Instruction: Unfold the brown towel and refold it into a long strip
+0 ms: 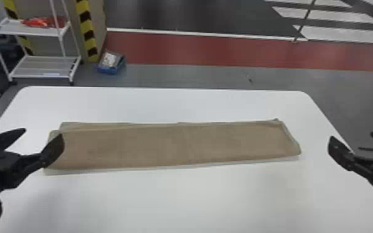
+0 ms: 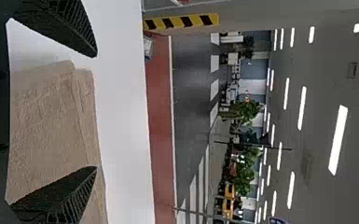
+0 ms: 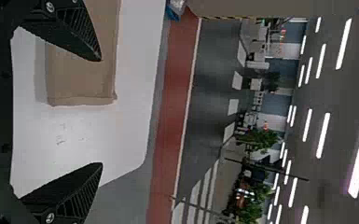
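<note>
Beyond the white table (image 1: 176, 198), we see a red band of floor (image 1: 210, 51) and, at far left, a white wire rack (image 1: 45, 66) with a blue box (image 1: 111, 66) just beside it. On the tabletop, the brown towel (image 1: 170, 145) lies flat as a long strip running left to right, its layers slightly out of line along the far edge and at the left end, with a small peak at the far right corner. Our left gripper (image 1: 43, 133) is at the strip's left end, fingers spread wide with nothing between them; our right gripper (image 1: 352, 136) is off the right end, near the table's right edge, likewise wide open and empty. We judge the refolding all but done, with only finishing in hand. The next move calls for lifting both arms clear without snagging the cloth, or, if we want neater edges, a light nudge to square the left end.
</note>
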{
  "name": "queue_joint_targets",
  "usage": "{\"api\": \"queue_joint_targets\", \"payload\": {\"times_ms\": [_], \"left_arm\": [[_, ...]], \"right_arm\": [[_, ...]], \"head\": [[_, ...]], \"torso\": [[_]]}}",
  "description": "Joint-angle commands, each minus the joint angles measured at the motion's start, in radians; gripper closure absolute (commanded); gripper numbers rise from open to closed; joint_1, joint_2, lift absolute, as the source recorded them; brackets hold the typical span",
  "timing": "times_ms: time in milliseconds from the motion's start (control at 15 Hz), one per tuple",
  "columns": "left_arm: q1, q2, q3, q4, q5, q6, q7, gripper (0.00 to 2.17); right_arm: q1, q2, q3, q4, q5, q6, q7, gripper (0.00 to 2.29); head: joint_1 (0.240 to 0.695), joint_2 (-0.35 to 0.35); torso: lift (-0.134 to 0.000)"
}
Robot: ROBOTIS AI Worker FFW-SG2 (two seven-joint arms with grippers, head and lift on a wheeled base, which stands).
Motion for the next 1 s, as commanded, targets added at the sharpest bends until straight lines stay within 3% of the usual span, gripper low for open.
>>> {"api": "queue_joint_targets", "payload": {"times_ms": [0,67,200,400,600,733,933], "left_arm": [[0.066,-0.045,-0.001,-0.031,0.070,-0.073,0.009,0.01],[0.092,-0.068,0.000,-0.029,0.086,-0.150,0.018,0.02],[0.157,-0.112,0.008,-0.051,0.110,-0.211,0.058,0.01],[0.213,-0.112,0.020,-0.057,0.142,-0.257,0.062,0.02],[0.312,-0.112,0.049,-0.089,0.112,-0.457,0.084,0.02],[0.338,-0.112,0.034,-0.098,0.046,-0.515,0.081,0.02],[0.394,-0.112,0.002,-0.126,0.020,-0.582,0.127,0.02]], "right_arm": [[0.131,0.008,0.034,0.000,-0.097,-0.221,-0.082,0.09],[0.162,0.008,0.065,0.029,-0.126,-0.279,-0.115,0.09],[0.204,0.008,0.163,0.132,-0.128,-0.552,-0.205,0.10],[0.239,0.008,0.252,0.265,-0.129,-0.792,-0.282,0.10],[0.248,0.008,0.340,0.369,-0.147,-0.859,-0.325,0.10],[0.259,0.008,0.378,0.371,-0.143,-0.859,-0.331,0.10],[0.274,0.008,0.413,0.346,-0.143,-0.859,-0.331,0.10]], "head": [[0.695,-0.133],[0.695,-0.136],[0.695,-0.129],[0.695,-0.083],[0.695,-0.032],[0.695,0.012],[0.695,0.056]], "torso": [[-0.123],[-0.123],[-0.123],[-0.123],[-0.123],[-0.123],[-0.123]]}}
